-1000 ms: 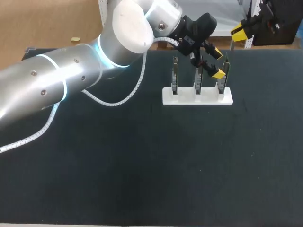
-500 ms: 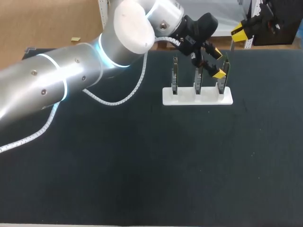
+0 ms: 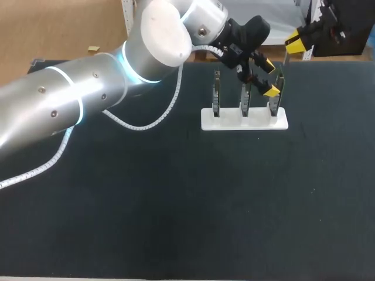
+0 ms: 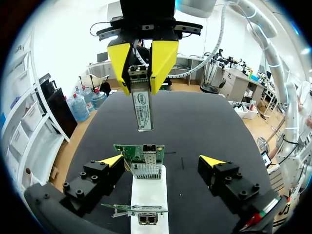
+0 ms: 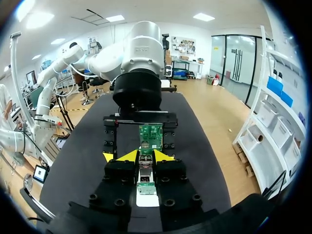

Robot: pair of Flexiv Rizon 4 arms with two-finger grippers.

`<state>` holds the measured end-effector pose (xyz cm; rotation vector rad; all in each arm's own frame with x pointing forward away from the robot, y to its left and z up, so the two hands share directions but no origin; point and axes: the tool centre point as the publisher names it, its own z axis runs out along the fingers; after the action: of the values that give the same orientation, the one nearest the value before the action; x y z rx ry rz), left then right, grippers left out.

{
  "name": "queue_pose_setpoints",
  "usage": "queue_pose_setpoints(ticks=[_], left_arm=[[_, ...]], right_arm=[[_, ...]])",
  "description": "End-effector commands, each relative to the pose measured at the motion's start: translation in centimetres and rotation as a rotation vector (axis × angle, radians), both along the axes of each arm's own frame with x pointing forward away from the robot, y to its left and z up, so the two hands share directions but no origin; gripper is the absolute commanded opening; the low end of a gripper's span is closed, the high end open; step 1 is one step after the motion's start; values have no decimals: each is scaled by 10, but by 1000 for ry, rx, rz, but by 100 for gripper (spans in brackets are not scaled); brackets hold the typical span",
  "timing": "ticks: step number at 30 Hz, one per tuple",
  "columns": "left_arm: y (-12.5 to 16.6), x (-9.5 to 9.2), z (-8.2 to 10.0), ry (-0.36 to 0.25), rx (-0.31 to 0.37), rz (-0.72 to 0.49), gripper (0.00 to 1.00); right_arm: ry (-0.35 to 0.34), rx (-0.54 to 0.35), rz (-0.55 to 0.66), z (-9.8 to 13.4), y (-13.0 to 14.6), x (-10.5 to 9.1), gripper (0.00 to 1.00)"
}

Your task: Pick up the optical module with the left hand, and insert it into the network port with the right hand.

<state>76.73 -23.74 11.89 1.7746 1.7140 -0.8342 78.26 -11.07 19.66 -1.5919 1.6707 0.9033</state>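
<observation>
My right gripper (image 4: 141, 61) is shut on the optical module (image 4: 142, 103), a slim metal bar that hangs tip-down above the far end of the white stand (image 4: 148, 192). From the right wrist, the module (image 5: 146, 170) lies between that gripper's (image 5: 146, 157) yellow tips, pointing at a green network card (image 5: 150, 136). My left gripper (image 4: 161, 161) stands open, its fingers either side of the card's metal port (image 4: 145, 165), touching nothing. In the head view the left gripper (image 3: 268, 78) sits over the stand's right end and the right gripper (image 3: 297, 37) is at the table's far edge.
The white stand (image 3: 244, 119) holds three upright green cards in a row at the table's far middle. A second card (image 4: 136, 209) sits close under my left wrist. The left arm (image 3: 88, 93) crosses the table's left half, with a coiled cable (image 3: 146, 123) hanging from it.
The right gripper with the module has shifted very slightly at the far edge. The left arm and the cards have kept still.
</observation>
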Motion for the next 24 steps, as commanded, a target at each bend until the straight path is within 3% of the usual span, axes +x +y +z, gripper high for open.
queue_pose_setpoints(ticks=[1,24], left_arm=[[0,0,1,1,4,0,100],[0,0,1,1,4,0,100]], right_arm=[[3,-1,4,-2,1,1,0],[21,-12,22,-7,4,-6,0]])
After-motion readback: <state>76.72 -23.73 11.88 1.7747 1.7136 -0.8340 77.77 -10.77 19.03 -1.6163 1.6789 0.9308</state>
